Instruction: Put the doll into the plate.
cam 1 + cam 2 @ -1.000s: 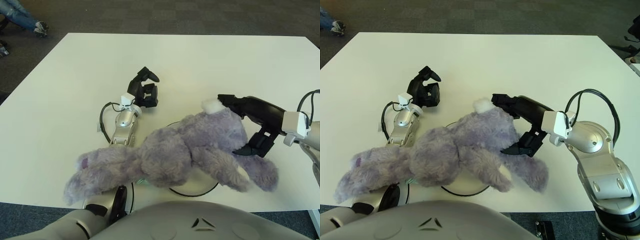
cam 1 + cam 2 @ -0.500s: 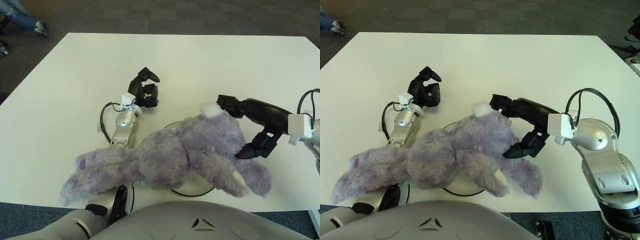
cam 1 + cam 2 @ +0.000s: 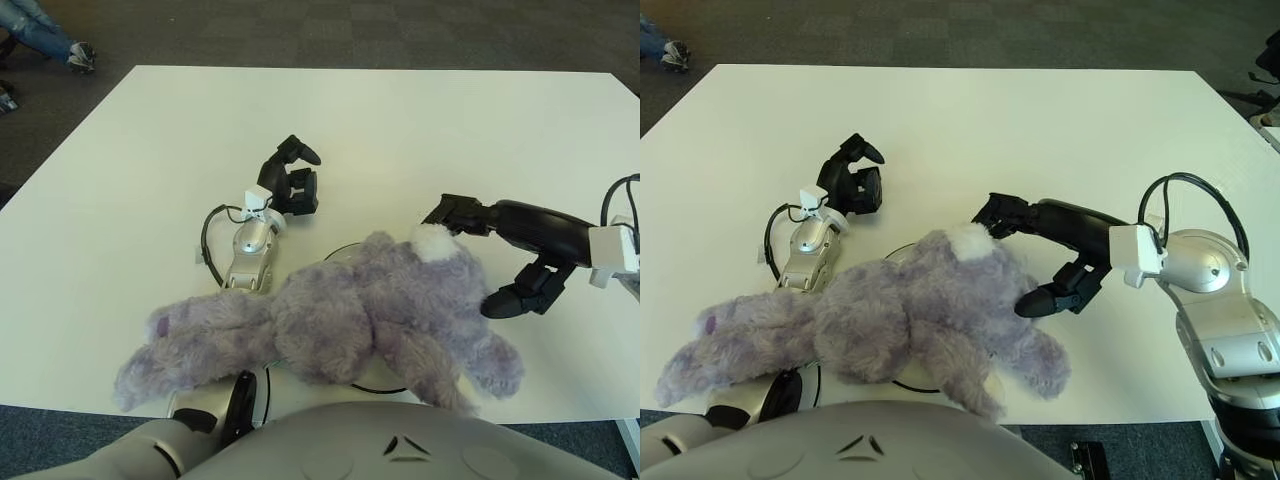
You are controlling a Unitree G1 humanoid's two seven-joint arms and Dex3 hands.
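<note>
since the earlier frames the right hand (image 3: 1035,255) has let go of the doll (image 3: 890,320) and stayed in about the same place; the doll's rear end has dropped and its legs now splay flatter toward the near edge of the desk (image 3: 970,120). right hand now released: upper fingers (image 3: 1002,212) reach out just beside the white tail (image 3: 967,236), lower finger (image 3: 1040,298) is close to the doll's flank, contact there not clear, nothing gripped. doll is a purple plush animal, lying on its side across the near part of the white desk, head toward the robot's left, tail and legs toward the right. its middle and rear cover most of the plate (image 3: 338,253), of which only a thin dark rim shows as an arc beyond the body and another short arc (image 3: 905,383) under the near side; doll's head and front lie off the plate to the left. left hand (image 3: 291,183) shows farther out on the desk, beyond the doll's head end, well apart from it, fingers curled and holding nothing; its silver forearm (image 3: 247,250) runs back to the doll's shoulder, with a black cable (image 3: 208,240) looped beside it. dark carpet (image 3: 330,30) beyond the desk.
</note>
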